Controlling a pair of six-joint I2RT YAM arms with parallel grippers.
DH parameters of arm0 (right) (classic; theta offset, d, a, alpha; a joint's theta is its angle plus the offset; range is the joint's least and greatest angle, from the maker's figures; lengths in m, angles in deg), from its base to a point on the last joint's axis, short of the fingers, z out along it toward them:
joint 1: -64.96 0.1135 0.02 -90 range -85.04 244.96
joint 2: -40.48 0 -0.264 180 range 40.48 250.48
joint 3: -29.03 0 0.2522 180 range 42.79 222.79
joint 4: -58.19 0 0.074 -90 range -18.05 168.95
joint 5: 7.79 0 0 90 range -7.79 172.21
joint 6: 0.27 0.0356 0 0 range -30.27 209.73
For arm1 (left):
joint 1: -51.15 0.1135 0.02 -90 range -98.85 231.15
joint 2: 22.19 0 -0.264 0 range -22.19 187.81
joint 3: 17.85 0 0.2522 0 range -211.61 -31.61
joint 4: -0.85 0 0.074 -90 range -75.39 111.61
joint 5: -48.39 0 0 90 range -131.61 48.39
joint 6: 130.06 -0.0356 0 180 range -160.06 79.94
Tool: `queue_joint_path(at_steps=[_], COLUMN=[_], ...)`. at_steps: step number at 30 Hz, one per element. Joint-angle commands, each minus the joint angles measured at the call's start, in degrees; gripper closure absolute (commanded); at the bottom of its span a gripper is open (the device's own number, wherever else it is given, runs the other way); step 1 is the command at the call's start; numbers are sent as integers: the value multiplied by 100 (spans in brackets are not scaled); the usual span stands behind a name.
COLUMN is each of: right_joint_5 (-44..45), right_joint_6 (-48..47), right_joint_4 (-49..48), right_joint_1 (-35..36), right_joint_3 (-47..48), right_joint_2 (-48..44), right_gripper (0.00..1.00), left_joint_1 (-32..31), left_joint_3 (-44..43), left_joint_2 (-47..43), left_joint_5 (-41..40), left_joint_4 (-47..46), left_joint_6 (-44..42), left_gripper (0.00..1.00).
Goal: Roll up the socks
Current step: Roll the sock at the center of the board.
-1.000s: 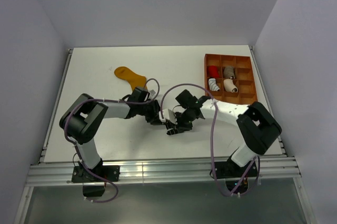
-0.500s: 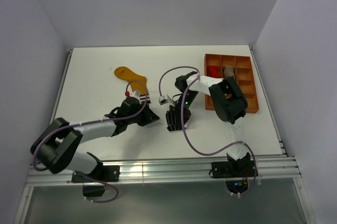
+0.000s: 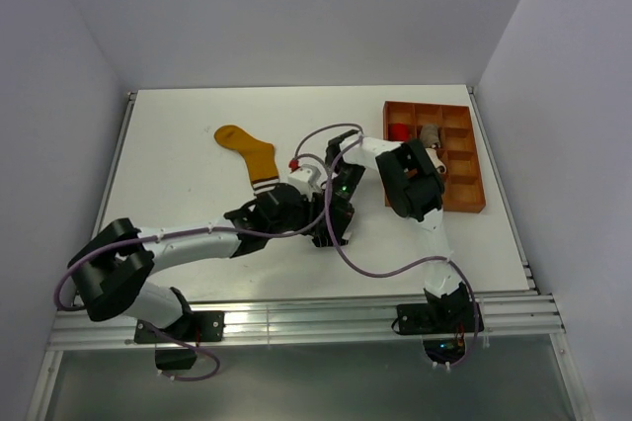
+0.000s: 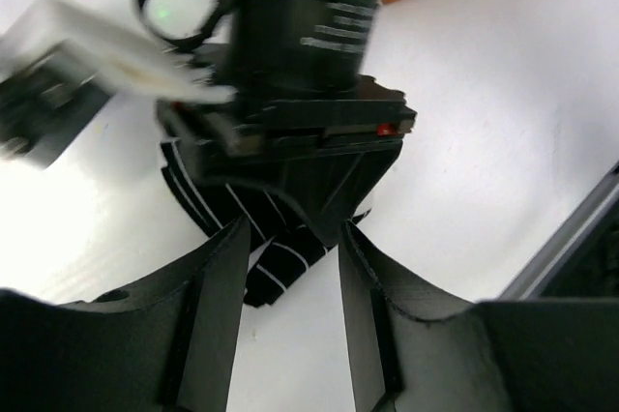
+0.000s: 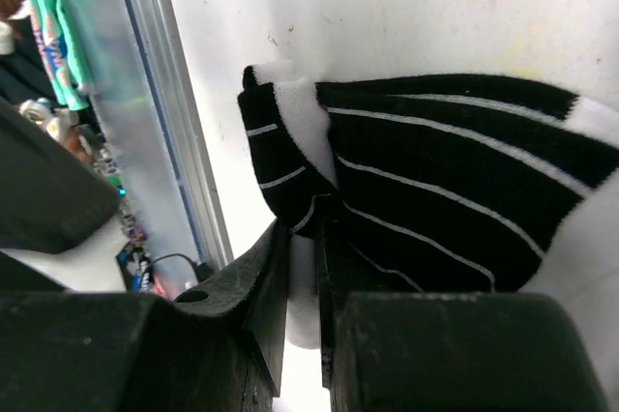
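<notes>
Pinching a fold of the striped sock [image 5: 435,190] on the table [image 3: 178,125] is the right gripper [image 5: 302,267]; the left gripper [image 4: 292,233] stands spread beside it. The mustard sock [image 3: 249,151], second of two, lies apart.

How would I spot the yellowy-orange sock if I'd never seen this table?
Look at the white table, left of its middle, well away from the orange tray. The mustard-orange sock lies flat there. Its plain colour and brown-and-white striped cuff set it apart from the black-and-white sock.
</notes>
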State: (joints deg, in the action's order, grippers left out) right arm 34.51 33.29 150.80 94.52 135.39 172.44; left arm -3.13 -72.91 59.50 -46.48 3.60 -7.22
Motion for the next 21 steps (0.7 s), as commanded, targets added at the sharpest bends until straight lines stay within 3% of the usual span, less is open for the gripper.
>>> queue_joint_path(at_steps=[1, 7, 21], right_joint_5=[174, 121, 59], right_joint_6=[-156, -86, 107], right_joint_4=[367, 359, 263], right_joint_1=[-29, -100, -398], right_joint_3=[259, 250, 285], right_joint_2=[330, 418, 523], right_gripper=[84, 84, 84], left_joint_1=[-100, -100, -56], left_joint_3=[-431, -854, -581], left_joint_2=[477, 1278, 1560], left_joint_5=[133, 757, 1427], left_joint_4=[353, 442, 72], left_joint_6=[-989, -1306, -1184], left_gripper=[52, 54, 56])
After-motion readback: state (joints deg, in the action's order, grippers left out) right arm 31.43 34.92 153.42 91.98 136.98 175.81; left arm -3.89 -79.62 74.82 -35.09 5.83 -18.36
